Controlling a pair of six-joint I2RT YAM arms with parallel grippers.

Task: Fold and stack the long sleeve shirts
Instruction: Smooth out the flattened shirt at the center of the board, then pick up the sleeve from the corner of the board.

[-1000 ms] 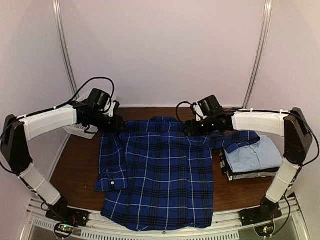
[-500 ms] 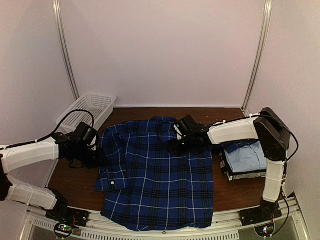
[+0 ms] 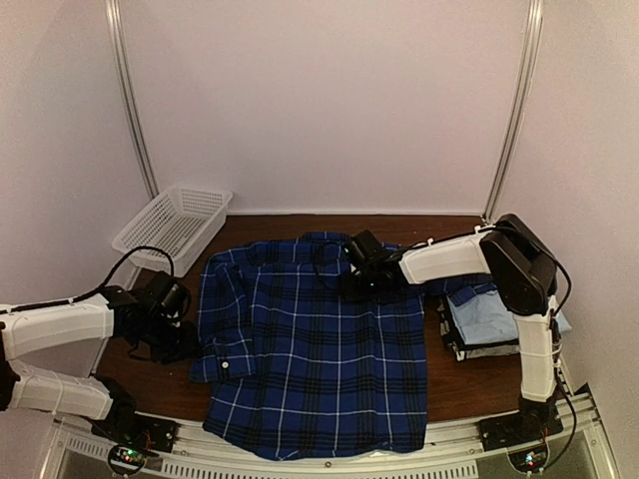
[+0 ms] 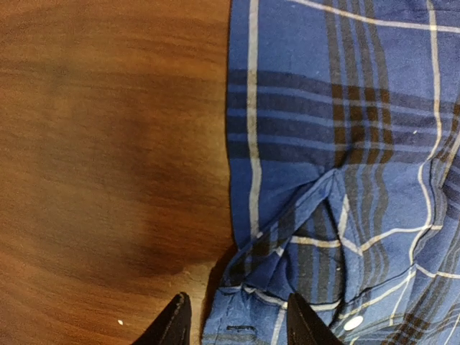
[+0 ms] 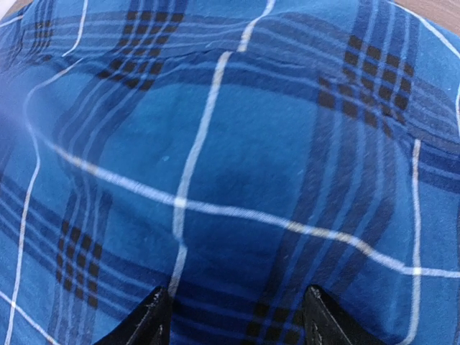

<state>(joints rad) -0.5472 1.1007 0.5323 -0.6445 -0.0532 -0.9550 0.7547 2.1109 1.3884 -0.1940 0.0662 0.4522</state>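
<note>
A blue-and-black plaid shirt (image 3: 319, 349) lies spread flat on the brown table, its hem hanging at the near edge. My left gripper (image 3: 185, 337) is open, low over the table at the shirt's left edge; in the left wrist view its fingertips (image 4: 176, 325) straddle the folded sleeve cuff (image 4: 248, 316). My right gripper (image 3: 351, 287) is open, pressed low on the shirt's upper middle; its wrist view shows only plaid cloth (image 5: 230, 180) between the fingertips (image 5: 151, 316). A stack of folded shirts with a light blue one (image 3: 499, 309) on top sits at the right.
A white lattice basket (image 3: 175, 225) stands at the back left corner. Bare brown table (image 3: 150, 371) shows left of the shirt, and also in the left wrist view (image 4: 108, 144). Walls close in on the sides and back.
The left arm swung from the shirt's back left shoulder down to its left cuff. The right gripper moved left onto the shirt's upper middle; the right sleeve still lies out over the folded stack.
</note>
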